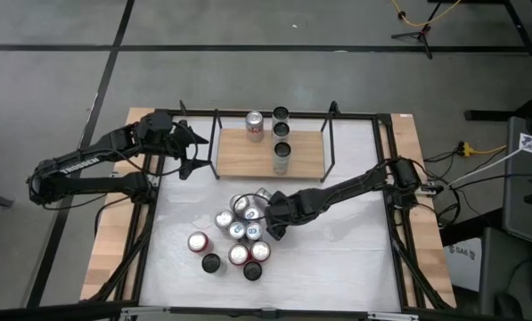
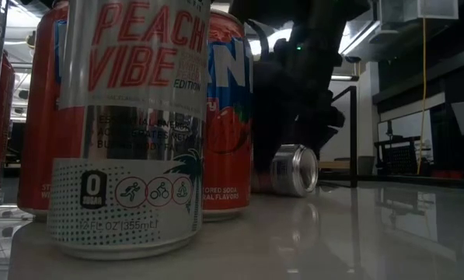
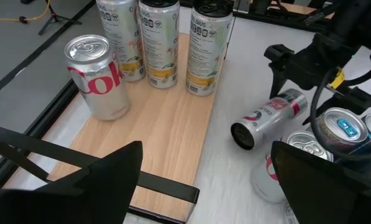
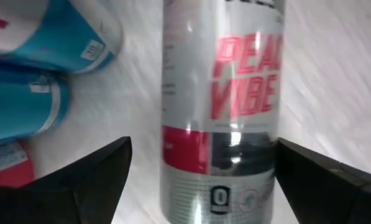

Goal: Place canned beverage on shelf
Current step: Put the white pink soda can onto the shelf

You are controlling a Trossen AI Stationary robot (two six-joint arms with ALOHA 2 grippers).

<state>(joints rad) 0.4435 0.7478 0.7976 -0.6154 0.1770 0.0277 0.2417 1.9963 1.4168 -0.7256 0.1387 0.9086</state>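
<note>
We see the right end effector [image 1: 267,217] spread wide, empty, over a slim silver "Peach Vibe" can [image 4: 219,112] lying flat on the white bench [image 1: 337,259]. It sits among the can cluster, near the light-wood shelf [image 1: 248,159]. The left end effector [image 1: 197,152] waits open at the shelf's left end.

Right gripper [image 1: 267,217] covers part of the can cluster [image 1: 234,236] in high view, so the count is unclear. Low view: Peach Vibe can [image 2: 130,124] cut off at top; red cans [image 2: 224,117] behind mostly hidden.
</note>
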